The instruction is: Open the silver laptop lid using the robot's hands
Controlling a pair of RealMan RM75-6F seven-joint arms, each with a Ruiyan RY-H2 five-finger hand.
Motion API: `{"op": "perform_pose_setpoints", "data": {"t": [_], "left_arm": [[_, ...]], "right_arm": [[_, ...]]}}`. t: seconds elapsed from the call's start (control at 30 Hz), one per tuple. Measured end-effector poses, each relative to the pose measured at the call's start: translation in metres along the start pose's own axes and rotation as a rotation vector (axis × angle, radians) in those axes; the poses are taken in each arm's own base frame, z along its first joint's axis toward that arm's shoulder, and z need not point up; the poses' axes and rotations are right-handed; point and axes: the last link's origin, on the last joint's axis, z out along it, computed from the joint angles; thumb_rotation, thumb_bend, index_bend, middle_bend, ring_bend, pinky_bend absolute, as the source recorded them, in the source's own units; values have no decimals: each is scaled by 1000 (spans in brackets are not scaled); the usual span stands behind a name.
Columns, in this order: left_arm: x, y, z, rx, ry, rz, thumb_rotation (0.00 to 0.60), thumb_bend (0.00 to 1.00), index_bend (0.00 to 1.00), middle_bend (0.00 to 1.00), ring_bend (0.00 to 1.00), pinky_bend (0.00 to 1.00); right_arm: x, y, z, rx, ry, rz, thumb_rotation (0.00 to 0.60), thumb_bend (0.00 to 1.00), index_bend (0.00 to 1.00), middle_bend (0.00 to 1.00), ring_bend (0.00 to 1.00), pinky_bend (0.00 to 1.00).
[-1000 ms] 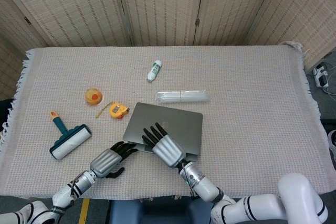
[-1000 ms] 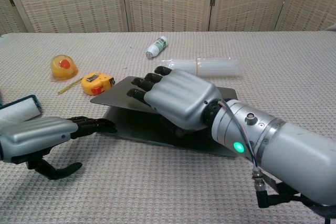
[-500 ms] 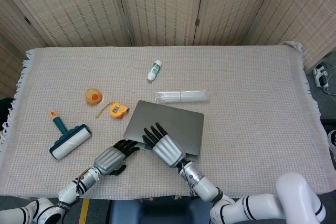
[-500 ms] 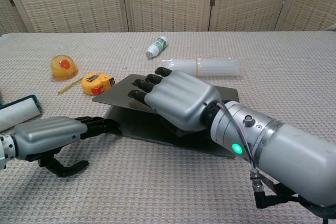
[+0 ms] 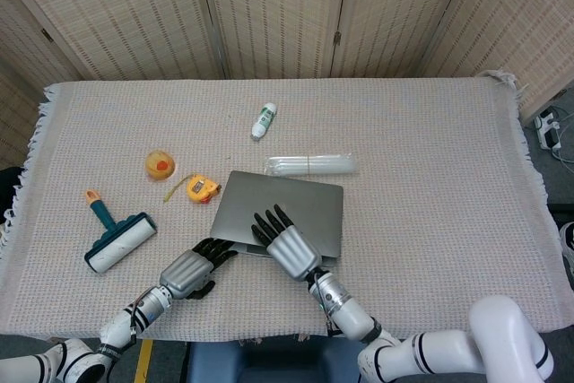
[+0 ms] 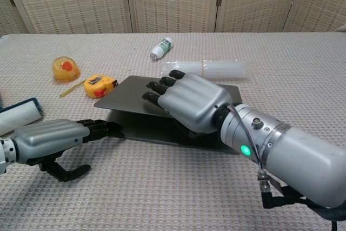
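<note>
The silver laptop (image 5: pixel 300 199) lies at the table's near middle, its lid (image 6: pixel 125 93) raised a little off the base at the front. My right hand (image 5: pixel 287 248) rests its fingers flat on top of the lid (image 6: pixel 192 104), and a dark thumb shows underneath the front edge, so it pinches the lid. My left hand (image 5: pixel 188 271) lies low on the cloth at the laptop's front left corner. Its fingertips (image 6: pixel 105 129) touch the base's edge and it holds nothing.
A lint roller (image 5: pixel 121 241) lies at the left, with a yellow tape measure (image 5: pixel 203 188) and an orange dome (image 5: pixel 160 163) behind it. A clear tube bundle (image 5: pixel 309 165) sits just behind the laptop, a white bottle (image 5: pixel 263 120) farther back. The table's near edge is close under both hands.
My right hand has shifted slightly away from me with the lid. The left hand barely moved, its fingertips staying at the laptop's front left corner.
</note>
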Motion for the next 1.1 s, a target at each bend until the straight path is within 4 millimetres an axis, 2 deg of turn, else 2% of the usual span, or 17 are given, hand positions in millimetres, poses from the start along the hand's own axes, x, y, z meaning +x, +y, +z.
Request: {"op": "perform_pose_setpoints", "data": {"t": [0.2, 0.5, 1.1], "left_arm": [[0, -1, 0, 3, -1, -1, 600, 587, 43, 0, 0, 0], [-1, -2, -1, 8, 1, -3, 600, 587, 47, 0, 0, 0], [0, 0, -5, 4, -2, 3, 600, 588, 49, 0, 0, 0]], "right_arm": [[-2, 5, 4, -27, -1, -4, 600, 664, 0, 0, 0, 0], [8, 23, 4, -87, 29, 38, 600, 664, 0, 0, 0, 0], [41, 94, 15, -296, 71, 97, 600, 664, 0, 0, 0, 0]]}}
